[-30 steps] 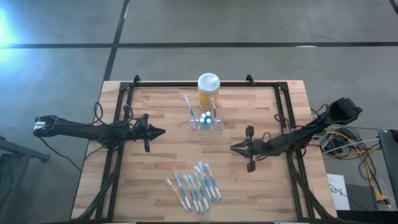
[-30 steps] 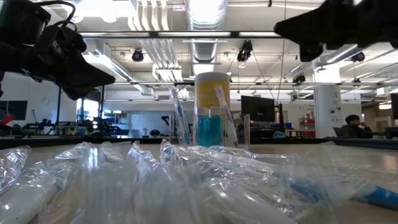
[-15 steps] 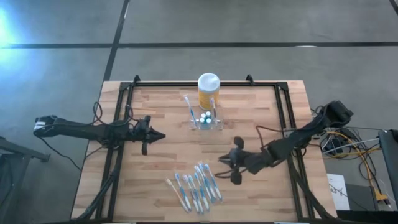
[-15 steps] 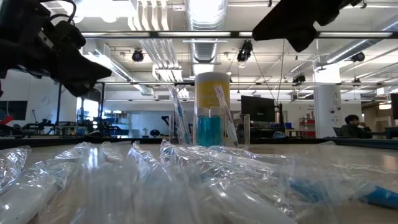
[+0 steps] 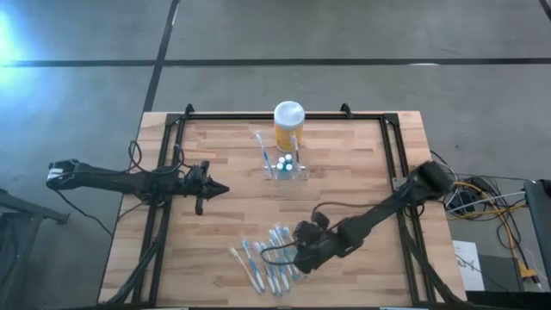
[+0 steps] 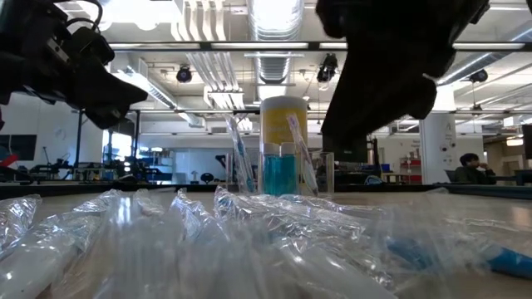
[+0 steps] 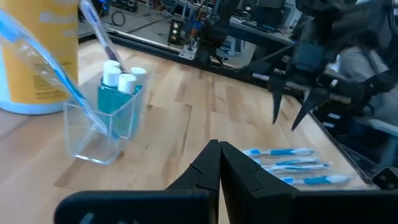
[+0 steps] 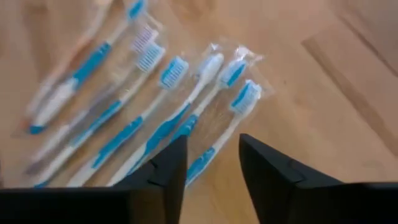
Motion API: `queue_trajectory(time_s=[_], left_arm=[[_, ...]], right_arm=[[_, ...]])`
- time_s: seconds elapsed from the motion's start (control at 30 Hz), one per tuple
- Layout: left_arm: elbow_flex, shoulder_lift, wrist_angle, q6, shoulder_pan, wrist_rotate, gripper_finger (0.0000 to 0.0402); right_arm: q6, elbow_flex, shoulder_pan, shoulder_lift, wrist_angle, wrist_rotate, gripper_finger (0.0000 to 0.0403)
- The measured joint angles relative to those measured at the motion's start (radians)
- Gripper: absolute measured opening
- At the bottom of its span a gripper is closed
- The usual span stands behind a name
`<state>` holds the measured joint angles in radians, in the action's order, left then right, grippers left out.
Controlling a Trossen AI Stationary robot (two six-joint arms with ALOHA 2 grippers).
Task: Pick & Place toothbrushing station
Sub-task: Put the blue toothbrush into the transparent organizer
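Wooden table (image 5: 362,172) lay ready: your right gripper (image 8: 211,163) hovered over wrapped toothbrushes (image 5: 271,254), fingers parted for a pick; left gripper (image 5: 219,185) waited closed.

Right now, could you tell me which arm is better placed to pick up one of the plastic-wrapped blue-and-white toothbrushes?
The right. Its gripper hangs open directly over the wrapped toothbrushes, fingers straddling one. The left gripper is shut and waits far off near the table's left side.

A yellow jar with a white lid (image 5: 288,125) is standing at twelve o'clock on the wooden table (image 5: 224,224), while wrapped toothbrushes (image 5: 269,256) are lying fanned out at six o'clock.
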<state>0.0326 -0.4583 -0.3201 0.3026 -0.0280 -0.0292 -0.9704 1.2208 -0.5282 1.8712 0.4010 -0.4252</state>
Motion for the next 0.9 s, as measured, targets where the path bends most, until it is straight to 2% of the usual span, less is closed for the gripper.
queue_trajectory(time_s=[0.17,0.37,0.53,0.9], left_arm=[[0.000,0.000,0.000,0.014,0.000,0.020,0.0014],[0.000,0.000,0.001,0.015,0.000,0.021,0.0010],[0.000,0.000,0.001,0.014,0.000,0.021,0.0012],[-0.001,0.000,0.003,0.025,0.000,0.022,0.0012]], right_arm=[[-0.084,0.135,0.006,0.116,0.113,-0.059,0.0196],[-0.179,0.262,0.029,0.220,0.335,-0.057,0.0219],[-0.178,0.284,0.038,0.260,0.345,0.028,0.0224],[-0.187,0.277,0.038,0.235,0.442,0.018,0.0224]])
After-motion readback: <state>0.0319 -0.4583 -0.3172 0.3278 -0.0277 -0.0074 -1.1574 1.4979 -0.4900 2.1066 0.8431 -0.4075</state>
